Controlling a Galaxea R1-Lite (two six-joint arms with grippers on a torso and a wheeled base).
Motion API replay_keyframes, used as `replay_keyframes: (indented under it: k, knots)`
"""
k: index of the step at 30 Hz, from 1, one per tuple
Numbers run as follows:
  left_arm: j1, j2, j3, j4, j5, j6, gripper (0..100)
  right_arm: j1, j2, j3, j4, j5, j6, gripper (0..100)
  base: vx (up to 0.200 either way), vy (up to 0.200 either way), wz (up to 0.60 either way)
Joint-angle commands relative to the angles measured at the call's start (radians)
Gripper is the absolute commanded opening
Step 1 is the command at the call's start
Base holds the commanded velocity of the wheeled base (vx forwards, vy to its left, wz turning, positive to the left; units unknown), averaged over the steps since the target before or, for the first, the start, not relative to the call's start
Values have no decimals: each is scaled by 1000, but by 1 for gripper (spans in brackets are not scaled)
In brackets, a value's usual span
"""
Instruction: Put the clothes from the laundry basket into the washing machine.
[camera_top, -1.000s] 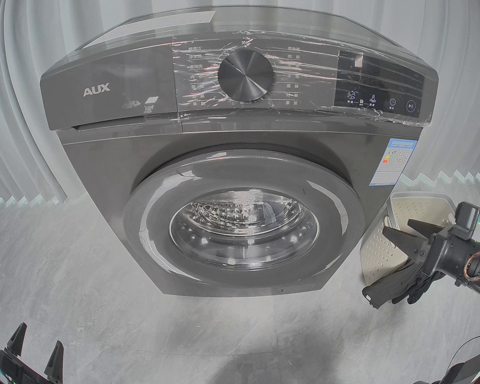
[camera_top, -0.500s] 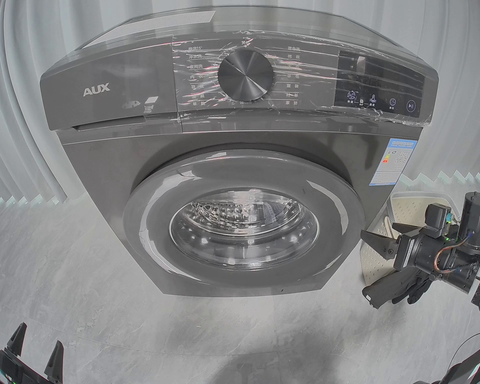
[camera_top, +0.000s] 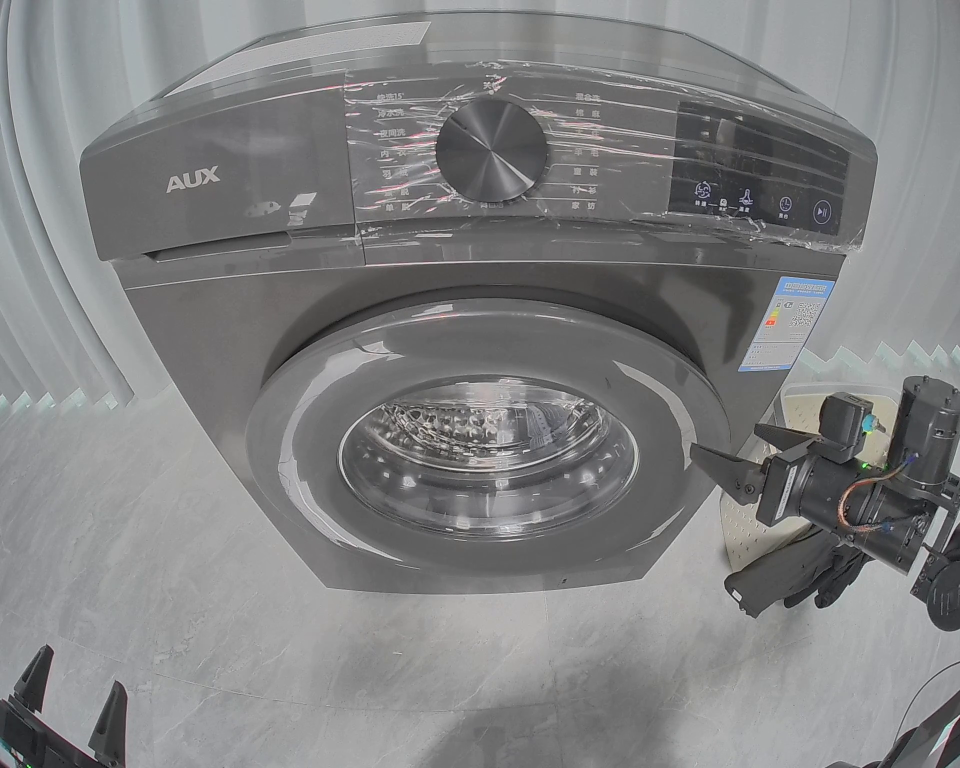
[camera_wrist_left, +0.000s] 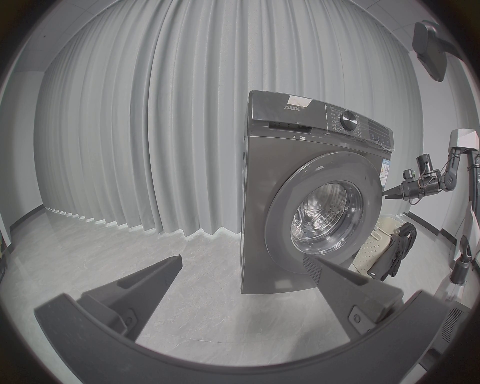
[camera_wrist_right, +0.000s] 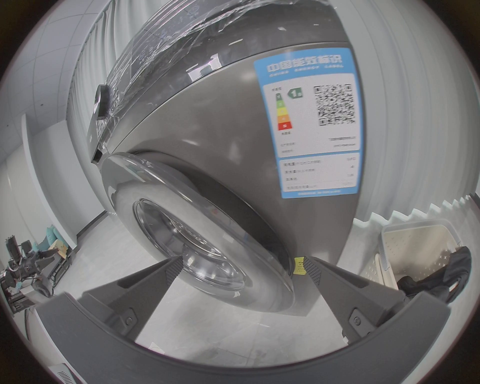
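Head view is showing the washing machine (camera_top: 480, 290) standing with its door (camera_top: 488, 455) shut. The right gripper (camera_top: 727, 442) is hovering wide and empty just beside the door's rim. Dark clothes (camera_top: 775, 580) are draping over the laundry basket (camera_top: 742, 520). The left gripper (camera_top: 80, 672) is hanging wide, well apart.

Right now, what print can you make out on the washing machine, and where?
Drawer front of the washing machine: brand logo, large, legible.
Around the dial: programme captions, too small to read.
Touch panel: icons with captions, too small.
Blue energy label, right of the door: coloured grade bars, square code, fine print blurred.
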Motion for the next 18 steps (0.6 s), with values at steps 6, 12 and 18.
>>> replay_keyframes:
  k: [6,12,18]
  knots:
    - [-2,-16,18,0,0,-1,100,19,97,-18,-17,9,-1,100,0,0,0]
    - [-2,-16,18,0,0,-1,100,33,83,21,-13,12,-1,100,0,0,0]
    - [-2,-16,18,0,0,-1,100,35,3,93,-6,58,-12,100,0,0,0]
